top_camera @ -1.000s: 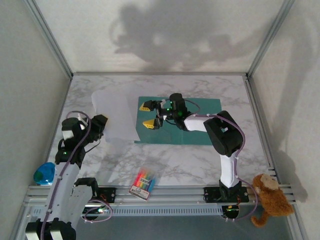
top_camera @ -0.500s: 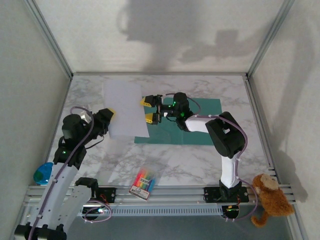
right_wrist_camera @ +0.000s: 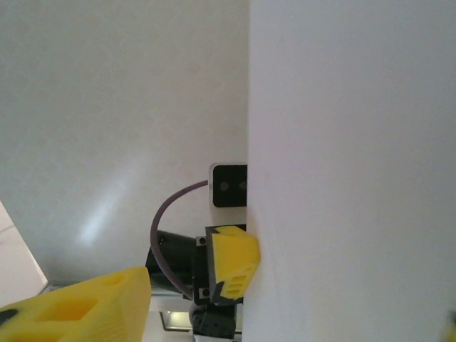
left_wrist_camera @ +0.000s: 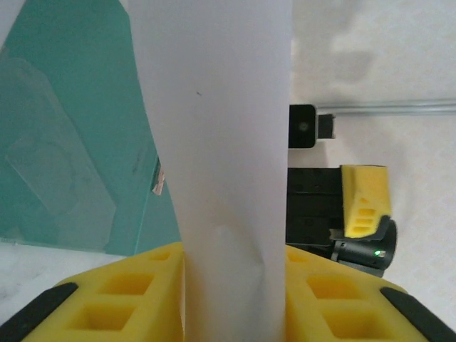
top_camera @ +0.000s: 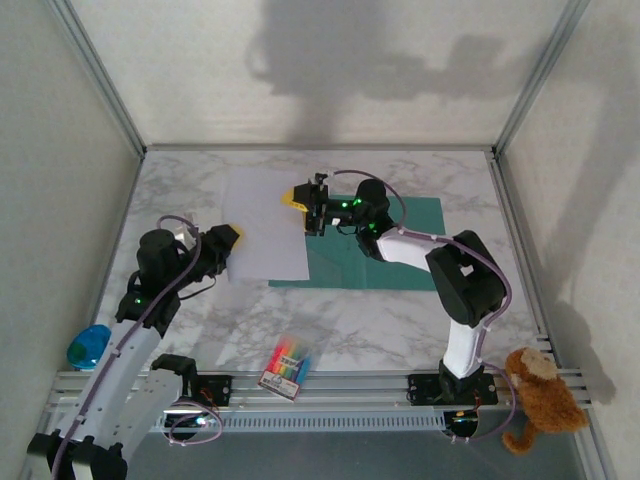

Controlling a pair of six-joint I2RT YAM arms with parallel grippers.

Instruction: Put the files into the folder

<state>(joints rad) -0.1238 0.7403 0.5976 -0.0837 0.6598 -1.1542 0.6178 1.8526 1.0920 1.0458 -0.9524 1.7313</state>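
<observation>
The files (top_camera: 265,222), one thin floppy sheet, hang over the folder (top_camera: 390,250)'s left edge. The left end effector (top_camera: 229,241) is clamped on the near-left edge; the right end effector (top_camera: 306,206) straddles the far-right edge, jaws apart. Light and easily creased, I judge: grip opposite edges and keep it taut.

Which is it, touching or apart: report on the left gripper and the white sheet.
Touching. The left wrist view shows the sheet pinched between the left gripper's yellow fingers, pressed against both.
</observation>
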